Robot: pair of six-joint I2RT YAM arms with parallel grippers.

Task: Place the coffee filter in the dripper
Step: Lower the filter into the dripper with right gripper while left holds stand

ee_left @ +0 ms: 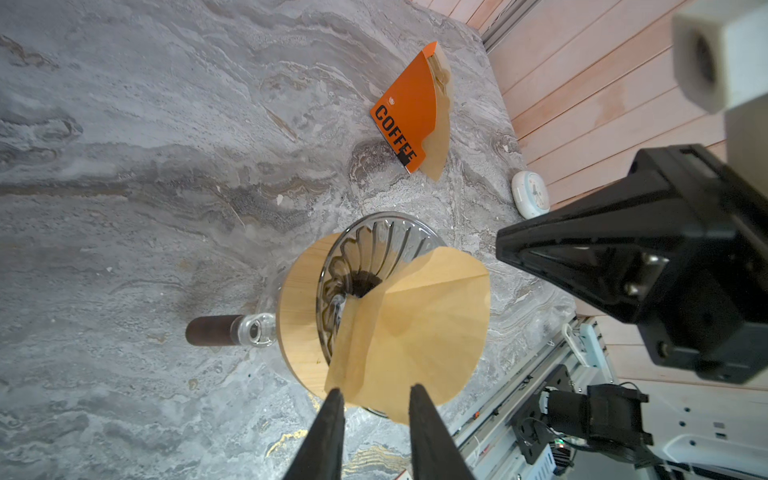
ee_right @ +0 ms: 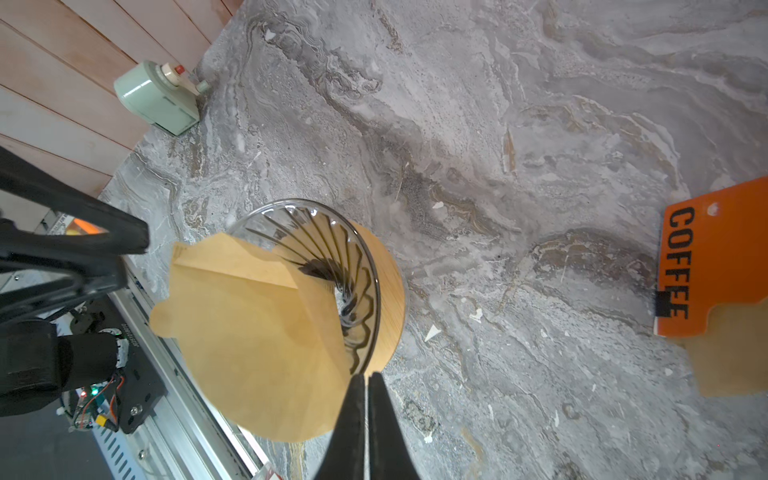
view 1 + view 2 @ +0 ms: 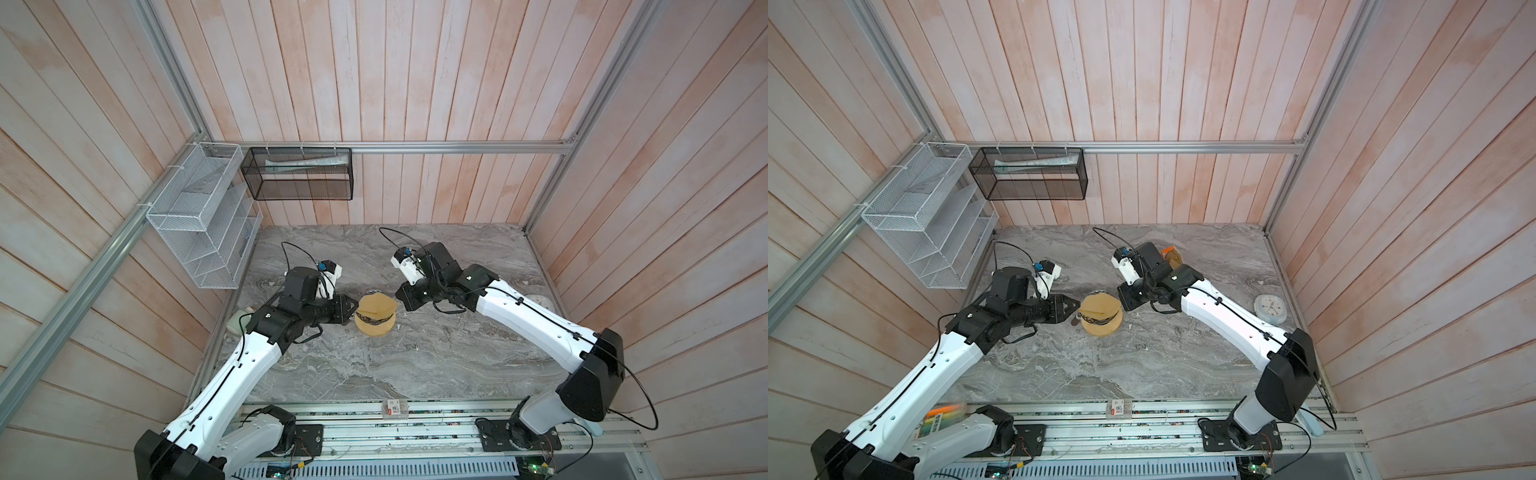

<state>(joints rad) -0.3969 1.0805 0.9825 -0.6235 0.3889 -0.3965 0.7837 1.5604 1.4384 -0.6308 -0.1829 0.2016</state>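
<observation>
Left wrist view gives us the clearest read: the filter [image 1: 415,332] is a flat, folded fan, its point tucked into the narrow bottom of the dripper [image 1: 365,253] and its wide curved edge leaning out over the rim on one side. About half of the wire ribs are bare. The dripper sits in a wooden ring [image 1: 299,299] on a glass jug [image 1: 253,332].

The left gripper [image 1: 376,392] has its jaws a narrow gap apart, tips right at the filter's outer edge; we see nothing clamped between them. The right gripper [image 2: 365,378] has its jaws pressed together beside the dripper rim, next to the filter's folded seam; whether a sliver of paper is caught there, we cannot tell.

We judge the task about halfway: the paper is at the dripper but not seated as a cone. To do this step well, we should part the two layers rather than push the flat fan down. One gripper ought to hold one layer by its edge while the other eases the free layer across toward the bare ribs. Light, slow moves matter: the paper is thin and will crease or tear, and the dripper looks only to rest in the ring, so a sideways shove could tip it off the jug.
</observation>
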